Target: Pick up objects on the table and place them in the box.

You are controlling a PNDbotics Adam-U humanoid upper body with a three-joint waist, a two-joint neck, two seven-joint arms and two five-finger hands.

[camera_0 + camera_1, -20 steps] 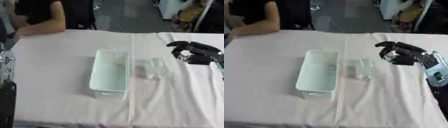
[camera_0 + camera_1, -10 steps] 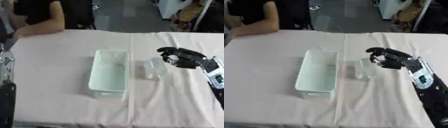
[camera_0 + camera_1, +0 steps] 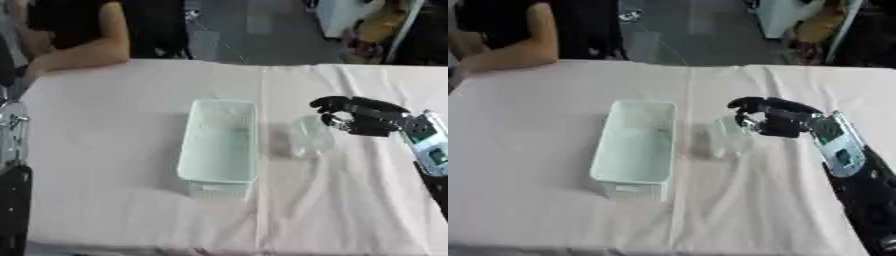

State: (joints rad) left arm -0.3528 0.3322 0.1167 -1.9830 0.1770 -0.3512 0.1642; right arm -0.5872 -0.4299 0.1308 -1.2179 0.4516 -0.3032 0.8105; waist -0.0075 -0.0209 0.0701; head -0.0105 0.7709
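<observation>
Your right hand (image 3: 359,116), fingers curled and seemingly holding nothing, hovers just right of the clear cup (image 3: 308,137). The cup lies to its left, long axis running away from you, between hand and box (image 3: 219,142).

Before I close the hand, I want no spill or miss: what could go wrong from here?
The clear container lies on the cloth beside the box, and the right hand, fingers curled, is at its far side. It looks smooth and see-through, so the fingers may slip or misjudge its edge. A push could roll it against the box. The cloth is creased there, which may snag it.
</observation>
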